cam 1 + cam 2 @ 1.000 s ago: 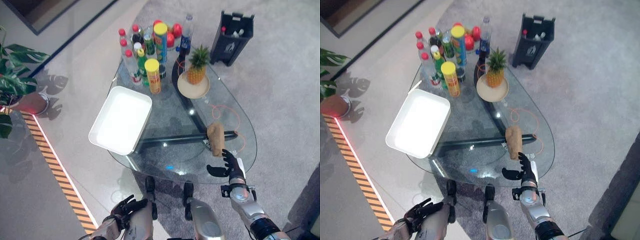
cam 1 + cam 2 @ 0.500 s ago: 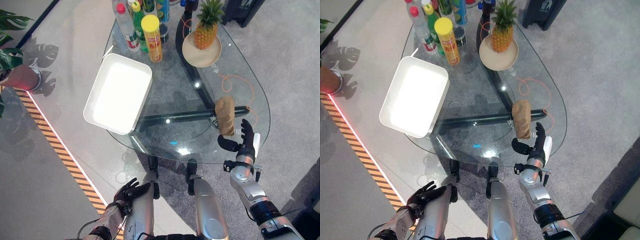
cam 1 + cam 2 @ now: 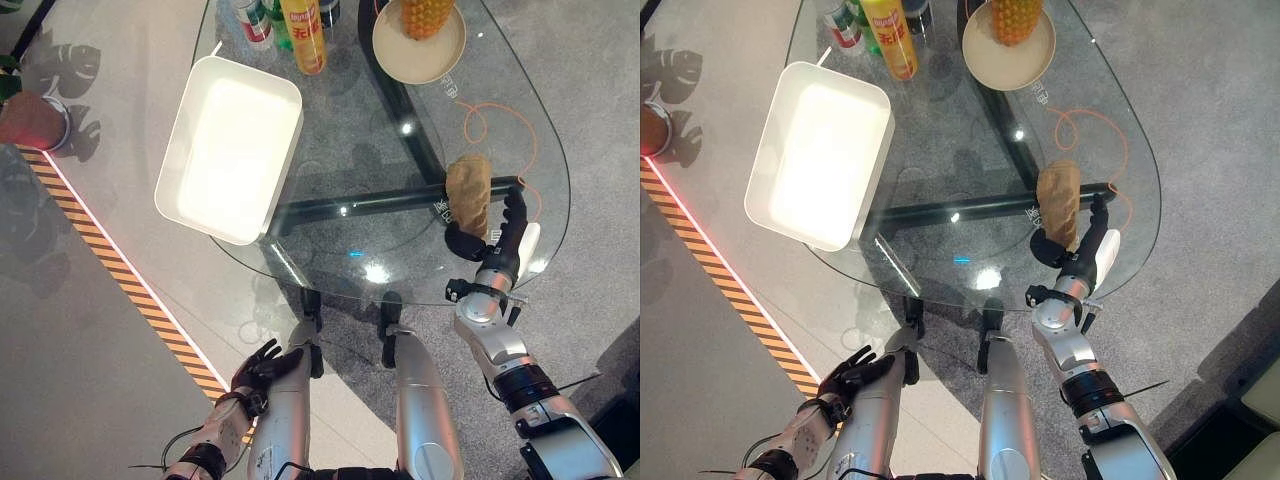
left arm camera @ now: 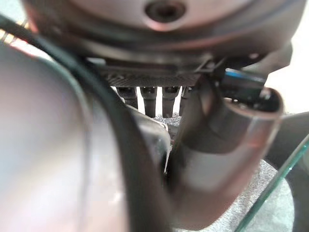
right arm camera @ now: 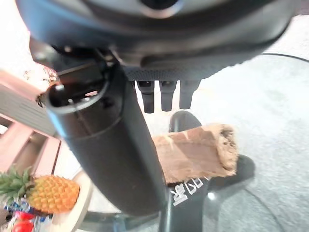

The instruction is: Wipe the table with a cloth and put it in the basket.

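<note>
A rolled brown cloth [image 3: 470,190] lies on the glass table [image 3: 330,170] near its right front edge. My right hand [image 3: 497,262] is open at the cloth's near end. Its straight fingers [image 3: 514,215] rise along the cloth's right side and its thumb sits just before the roll. The right wrist view shows the cloth [image 5: 198,152] past the straight fingers [image 5: 166,96]. The white rectangular basket [image 3: 232,145] lies on the table's left part with nothing in it. My left hand [image 3: 262,365] hangs low below the table's front edge, fingers relaxed.
A pineapple on a beige plate [image 3: 420,35] stands at the back, with a yellow can [image 3: 305,35] and bottles [image 3: 255,15] to its left. An orange cord [image 3: 495,110] loops by the cloth. A striped floor strip [image 3: 130,290] and a red pot [image 3: 30,120] lie left.
The camera has tipped down and closer, shifting the whole scene up. My right hand has moved forward until its fingers stand alongside the cloth. The left hand stays low.
</note>
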Controlling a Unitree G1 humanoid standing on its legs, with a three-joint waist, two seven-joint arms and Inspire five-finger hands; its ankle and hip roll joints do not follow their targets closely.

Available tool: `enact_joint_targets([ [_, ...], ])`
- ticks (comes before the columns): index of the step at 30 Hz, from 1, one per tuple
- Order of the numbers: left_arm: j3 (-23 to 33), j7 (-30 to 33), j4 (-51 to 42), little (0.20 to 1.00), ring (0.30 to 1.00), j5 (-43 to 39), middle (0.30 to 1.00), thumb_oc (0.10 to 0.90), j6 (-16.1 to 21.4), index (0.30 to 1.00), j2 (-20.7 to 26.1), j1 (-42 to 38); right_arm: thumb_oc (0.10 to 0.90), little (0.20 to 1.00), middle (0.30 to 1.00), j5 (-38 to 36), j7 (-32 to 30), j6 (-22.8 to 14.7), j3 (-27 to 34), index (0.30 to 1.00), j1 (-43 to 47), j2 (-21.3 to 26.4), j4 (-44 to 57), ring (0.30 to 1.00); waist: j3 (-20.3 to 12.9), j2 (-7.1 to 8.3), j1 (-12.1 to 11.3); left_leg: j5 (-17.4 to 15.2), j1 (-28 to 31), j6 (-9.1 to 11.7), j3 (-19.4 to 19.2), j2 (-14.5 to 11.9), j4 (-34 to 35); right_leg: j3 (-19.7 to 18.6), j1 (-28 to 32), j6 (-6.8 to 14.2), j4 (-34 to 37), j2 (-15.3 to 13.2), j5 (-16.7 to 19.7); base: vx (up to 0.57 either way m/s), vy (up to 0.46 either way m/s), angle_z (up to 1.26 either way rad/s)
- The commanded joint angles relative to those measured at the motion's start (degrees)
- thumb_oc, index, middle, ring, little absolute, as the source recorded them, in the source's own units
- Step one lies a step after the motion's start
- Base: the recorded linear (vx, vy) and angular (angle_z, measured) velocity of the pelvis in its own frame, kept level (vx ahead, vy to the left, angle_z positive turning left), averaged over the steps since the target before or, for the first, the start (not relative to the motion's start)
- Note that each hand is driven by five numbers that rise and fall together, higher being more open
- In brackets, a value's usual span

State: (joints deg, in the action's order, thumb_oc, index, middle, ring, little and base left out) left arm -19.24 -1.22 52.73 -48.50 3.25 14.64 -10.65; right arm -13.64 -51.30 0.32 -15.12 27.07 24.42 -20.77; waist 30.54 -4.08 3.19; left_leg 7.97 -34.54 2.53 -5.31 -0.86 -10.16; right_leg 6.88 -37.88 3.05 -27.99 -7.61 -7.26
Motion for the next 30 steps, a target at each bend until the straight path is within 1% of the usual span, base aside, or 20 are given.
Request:
enact_joint_targets([
  [1,-2.73,0.55,-1.99,0.9,0.9,-0.74,0.9,0.8,-0.44,0.9,-2.21,2.59,0.8,0.9,0.9,0.7,-4.62,-1.34,1.78,0.9,0.21,3.15,6.63,0.9,-0.74,0.83,0.78,-11.45,-1.62,-1.15,-4.42,3.65,-10.82,-0.04,0.06,0.57,10.53,3.49,7.88,0.0,0.0,0.0],
  [5,-3.32,1.32,-2.68,0.9,0.9,-0.93,0.9,0.8,0.05,0.9,-2.22,2.33,0.8,0.9,0.9,-0.3,-6.48,-1.97,1.78,0.9,0.76,2.92,6.07,0.9,-0.74,0.49,0.64,-11.31,-3.42,-1.22,-4.63,3.67,-11.04,0.0,-1.87,0.51,10.17,3.56,8.12,0.0,0.0,0.0],
  [10,-3.94,1.52,-3.57,0.9,0.9,-1.23,0.9,0.8,0.44,0.9,-2.07,2.6,0.8,0.9,0.9,-0.44,-9.4,-2.77,2.15,0.9,1.03,2.58,6.68,0.9,-0.74,0.45,0.61,-11.14,-5.97,-1.07,-4.44,3.82,-11.81,0.19,-4.26,0.6,9.86,3.46,8.71,0.0,0.0,0.0],
  [15,-4.37,2.19,-4.89,0.9,0.9,-1.25,0.9,0.8,0.61,0.9,-1.93,2.11,0.8,0.9,0.9,-0.99,-10.62,-0.81,2.01,0.9,2.0,2.59,5.95,0.9,-0.74,0.17,0.49,-11.02,-8.31,-1.06,-4.42,3.88,-12.34,0.16,-6.63,0.62,9.66,3.42,9.36,0.0,0.0,0.0],
  [19,-4.79,2.3,-5.92,0.9,0.9,-1.85,0.9,0.8,0.63,0.9,-1.53,1.87,0.8,0.9,0.9,-3.32,-10.91,-0.95,1.96,0.9,2.25,2.85,4.37,0.9,-0.74,-0.19,0.39,-10.94,-9.89,-1.13,-4.19,3.91,-12.7,0.03,-8.39,0.69,9.36,3.34,9.83,0.0,0.0,0.0],
  [24,-5.12,2.81,-6.28,0.9,0.9,-2.6,0.9,0.8,0.89,0.9,-1.59,1.34,0.8,0.9,0.9,-4.47,-11.1,-1.59,1.73,0.9,3.05,2.87,3.05,0.9,-0.74,-0.45,0.27,-10.62,-11.52,-1.27,-4.12,4.01,-12.84,-0.04,-10.07,0.61,9.35,3.37,10.27,0.0,0.0,0.0],
  [27,-5.37,2.49,-6.7,0.9,0.9,-3.03,0.9,0.8,1.49,0.9,-1.45,1.29,0.8,0.9,0.9,-5.87,-9.61,-1.06,1.42,0.9,4.0,3.06,2.31,0.9,-0.74,-0.55,0.16,-10.43,-12.93,-1.18,-3.75,4.02,-13.16,-0.19,-11.57,0.71,9.18,3.46,10.7,0.0,0.0,0.0],
  [30,-5.52,2.71,-7.22,0.9,0.9,-3.11,0.9,0.8,1.56,0.9,-1.36,1.16,0.8,0.9,0.9,-5.46,-8.77,-1.31,1.16,0.9,4.83,3.53,1.64,0.9,-0.74,-0.74,-0.01,-10.49,-13.86,-1.27,-3.52,4.03,-13.48,-0.31,-12.6,0.69,8.89,3.46,10.74,0.0,0.0,0.0],
])
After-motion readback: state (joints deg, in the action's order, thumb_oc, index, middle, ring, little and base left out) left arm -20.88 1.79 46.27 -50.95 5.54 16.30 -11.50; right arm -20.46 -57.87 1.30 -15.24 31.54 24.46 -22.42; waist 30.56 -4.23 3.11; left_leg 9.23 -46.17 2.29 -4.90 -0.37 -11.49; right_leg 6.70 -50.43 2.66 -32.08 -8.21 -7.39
